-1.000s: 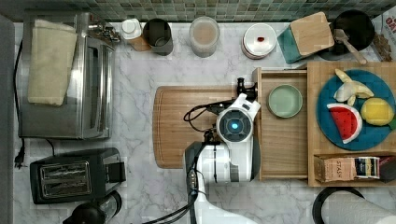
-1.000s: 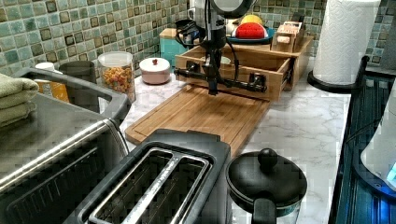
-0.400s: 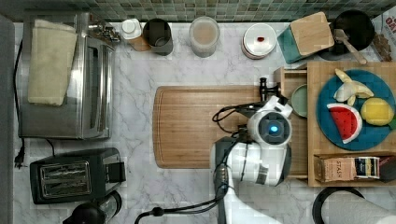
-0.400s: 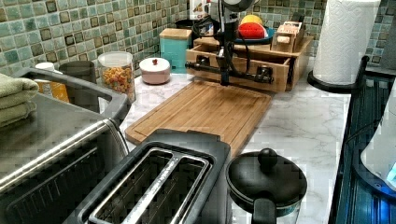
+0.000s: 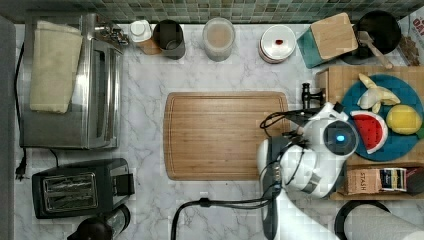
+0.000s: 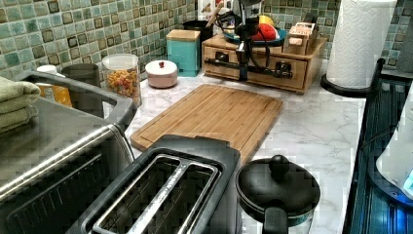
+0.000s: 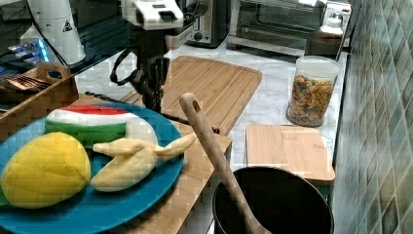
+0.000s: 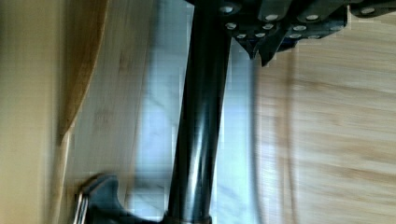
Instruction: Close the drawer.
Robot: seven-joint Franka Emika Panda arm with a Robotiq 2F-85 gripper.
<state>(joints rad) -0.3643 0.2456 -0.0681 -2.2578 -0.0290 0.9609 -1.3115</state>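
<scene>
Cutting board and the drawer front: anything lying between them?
Bare marble there in the left view, between the cutting board and the drawer; the pincer is at the drawer's handle.

kitchen counter: marble worktop [image 5: 150, 85], green tile backsplash [image 6: 73, 29], toaster oven [image 5: 70, 85], toaster [image 5: 75, 192], cutting board [image 5: 220, 135].

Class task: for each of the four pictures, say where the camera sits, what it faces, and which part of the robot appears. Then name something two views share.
Top view: overhead, looking straight down on the counter; white arm shows.
Left view: low, behind the toaster, facing the drawer; claw at its handle.
Right view: beside the fruit plate, looking back toward the oven; arm and claw show.
Wrist view: on the arm, close on the black handle.
Shared: the cutting board appears in top, left and right views.
</scene>
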